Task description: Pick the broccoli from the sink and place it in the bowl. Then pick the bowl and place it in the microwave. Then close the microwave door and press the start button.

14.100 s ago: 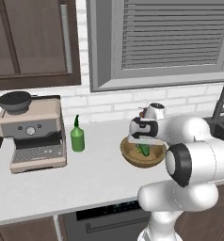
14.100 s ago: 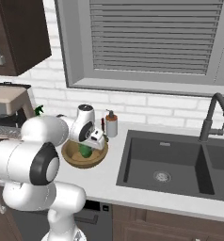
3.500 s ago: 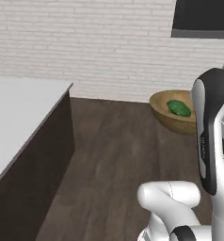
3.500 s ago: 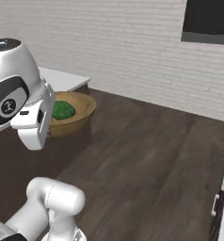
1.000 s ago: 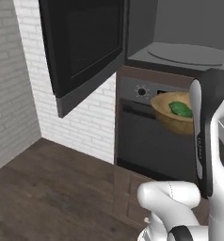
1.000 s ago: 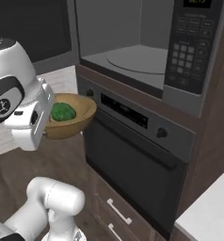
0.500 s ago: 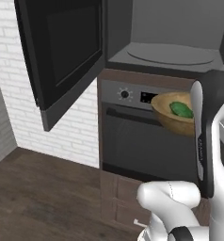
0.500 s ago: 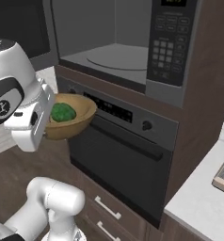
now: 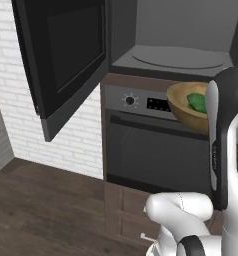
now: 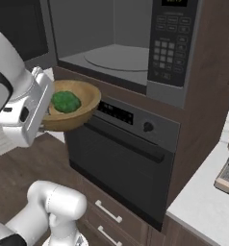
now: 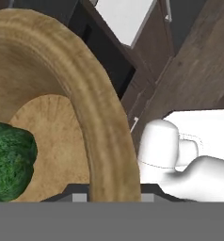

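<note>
Light-brown wood fills most of what we see from the hand camera: the rim of the bowl point(image 11: 102, 136) runs straight up from between our fingertips, so the gripper point(image 11: 107, 197) is clamped on that rim, one finger inside and one outside. From the right base view the gripper point(image 10: 42, 126) sits at the bowl's point(image 10: 82, 113) near left edge, and the bowl juts out to the right of the hand, roughly level and clear of any surface. The broccoli point(image 10: 65, 102) lies inside the bowl, near the rim we hold; in the hand view the broccoli point(image 11: 8, 162) sits low on the lighter floor of the bowl, left of the pinched rim.

Beyond the bowl, we see the oven point(image 10: 121, 158) with its knob and bar handle just behind and below it. Above the oven, the microwave point(image 10: 171, 48) stands with its cavity exposed and the turntable plate point(image 10: 116, 57) bare. In the left base view the microwave door point(image 9: 61, 65) is swung wide to the left, well apart from the bowl point(image 9: 183, 107).
</note>
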Controlling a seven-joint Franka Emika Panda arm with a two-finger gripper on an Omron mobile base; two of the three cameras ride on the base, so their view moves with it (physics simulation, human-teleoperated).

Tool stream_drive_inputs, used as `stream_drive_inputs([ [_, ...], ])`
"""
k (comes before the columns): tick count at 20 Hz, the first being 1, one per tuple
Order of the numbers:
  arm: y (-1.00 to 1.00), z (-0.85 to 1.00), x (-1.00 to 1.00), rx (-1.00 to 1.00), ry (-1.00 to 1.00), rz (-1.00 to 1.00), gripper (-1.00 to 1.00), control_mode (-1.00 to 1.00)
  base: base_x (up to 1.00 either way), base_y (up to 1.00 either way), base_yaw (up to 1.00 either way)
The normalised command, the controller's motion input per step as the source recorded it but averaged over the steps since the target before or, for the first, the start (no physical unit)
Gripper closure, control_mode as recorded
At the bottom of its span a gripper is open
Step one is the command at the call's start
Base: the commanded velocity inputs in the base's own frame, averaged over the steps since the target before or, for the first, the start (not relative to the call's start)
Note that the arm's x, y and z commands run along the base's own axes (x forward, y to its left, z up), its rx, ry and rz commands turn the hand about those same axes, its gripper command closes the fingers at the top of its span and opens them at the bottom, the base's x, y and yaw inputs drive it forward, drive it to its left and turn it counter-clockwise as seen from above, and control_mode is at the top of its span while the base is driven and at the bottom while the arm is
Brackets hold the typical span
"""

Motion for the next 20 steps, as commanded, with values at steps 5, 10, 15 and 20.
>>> stream_drive_inputs([
  [5, 0.0, 0.57, 0.04, 0.0, -0.22, -0.08, 1.0, -1.0, 0.0, 0.0, 0.0],
  [10, 0.0, 0.45, 0.27, 0.0, -0.18, -0.04, 1.0, -1.0, 0.0, 0.0, 0.0],
  [15, 0.0, 0.39, 0.5, 0.0, -0.11, 0.0, 1.0, -1.0, 0.0, 0.0, 0.0],
  [20, -0.01, 0.1, 0.71, 0.0, 0.0, 0.0, 1.0, -1.0, 0.0, 0.0, 0.0],
])
